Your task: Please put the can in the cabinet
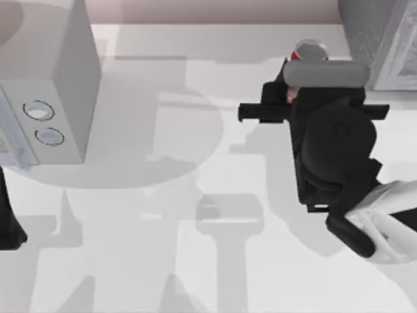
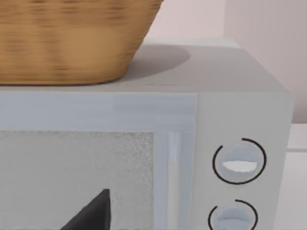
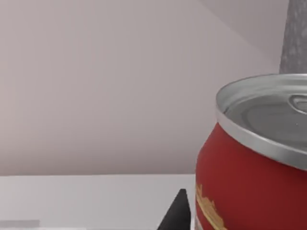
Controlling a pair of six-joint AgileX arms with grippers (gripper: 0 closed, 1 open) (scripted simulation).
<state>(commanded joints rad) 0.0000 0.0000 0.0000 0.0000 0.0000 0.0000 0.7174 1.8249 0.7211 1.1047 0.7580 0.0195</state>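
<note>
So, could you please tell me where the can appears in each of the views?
Top view: the can peeks out past the right gripper, near the table's far right, beside the cabinet.
Left wrist view: not in it.
Right wrist view: the can sits close up.
Shared landmark: the cabinet's speckled grey side.

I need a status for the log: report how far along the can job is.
Nothing looks finished. In hand: the right gripper is holding the can upright near the cabinet. Left: carry the can into the cabinet. The left arm sits at the table's left edge.
</note>
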